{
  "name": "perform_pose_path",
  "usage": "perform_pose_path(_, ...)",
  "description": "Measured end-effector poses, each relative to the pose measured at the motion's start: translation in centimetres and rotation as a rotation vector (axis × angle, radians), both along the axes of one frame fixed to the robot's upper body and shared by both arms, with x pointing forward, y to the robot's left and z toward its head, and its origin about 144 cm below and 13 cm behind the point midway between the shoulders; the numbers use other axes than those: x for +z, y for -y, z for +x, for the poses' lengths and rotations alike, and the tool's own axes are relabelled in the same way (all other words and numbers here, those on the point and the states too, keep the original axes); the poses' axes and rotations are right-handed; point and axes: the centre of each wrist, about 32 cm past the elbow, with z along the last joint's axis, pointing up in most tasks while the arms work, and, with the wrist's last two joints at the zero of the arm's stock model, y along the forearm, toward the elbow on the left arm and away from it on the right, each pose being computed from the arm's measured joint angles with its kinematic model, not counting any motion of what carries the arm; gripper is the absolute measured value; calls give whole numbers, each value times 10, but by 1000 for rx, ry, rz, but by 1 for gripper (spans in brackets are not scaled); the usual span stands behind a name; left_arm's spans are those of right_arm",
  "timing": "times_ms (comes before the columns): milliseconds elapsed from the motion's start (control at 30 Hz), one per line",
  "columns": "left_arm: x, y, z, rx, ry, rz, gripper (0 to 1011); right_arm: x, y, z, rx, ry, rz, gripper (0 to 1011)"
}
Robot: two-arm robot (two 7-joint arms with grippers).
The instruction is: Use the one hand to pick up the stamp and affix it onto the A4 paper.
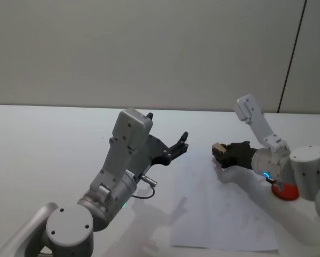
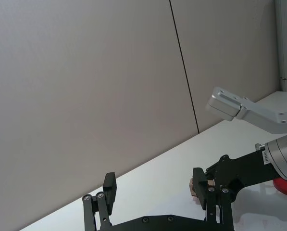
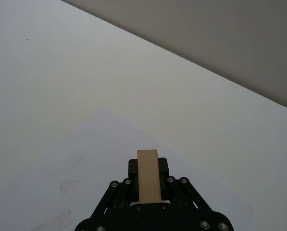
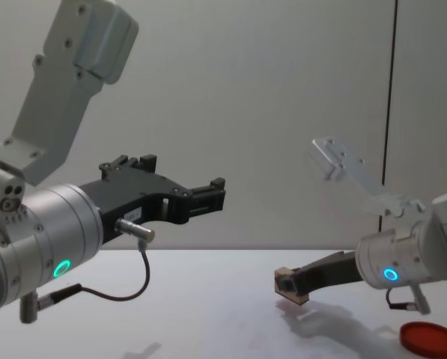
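Left hand (image 1: 168,128), nearest the lens, hung idle above the tabletop (image 1: 52,139), spread wide and empty, well apart from the work. Right hand (image 1: 224,152) was clamped on the stamp (image 1: 218,148), whose long axis ran forward out of the grip, tipped downward. Paper (image 1: 224,214) lay directly beneath that hand, so the coming press looked to be straight down. Whether stamp and sheet touched could not be told.

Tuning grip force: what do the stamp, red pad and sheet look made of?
The stamp looks like bare pale wood: matte tan, no gloss, clamped in the right gripper's fingers. The red pad: probably plastic, a smooth uniform red disc. The A4 paper: thin matte white paper, flat, faint marks.
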Motion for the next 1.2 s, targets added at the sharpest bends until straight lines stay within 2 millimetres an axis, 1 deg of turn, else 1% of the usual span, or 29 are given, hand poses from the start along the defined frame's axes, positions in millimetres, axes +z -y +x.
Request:
perform_pose_path(400, 0, 0, 0, 0, 0, 0, 1002, -5, 0, -1, 5, -8, -7, 219)
perform_pose_path(1200, 0, 0, 0, 0, 0, 0, 1002, -17, 1, -13, 19, 38, -19, 219)
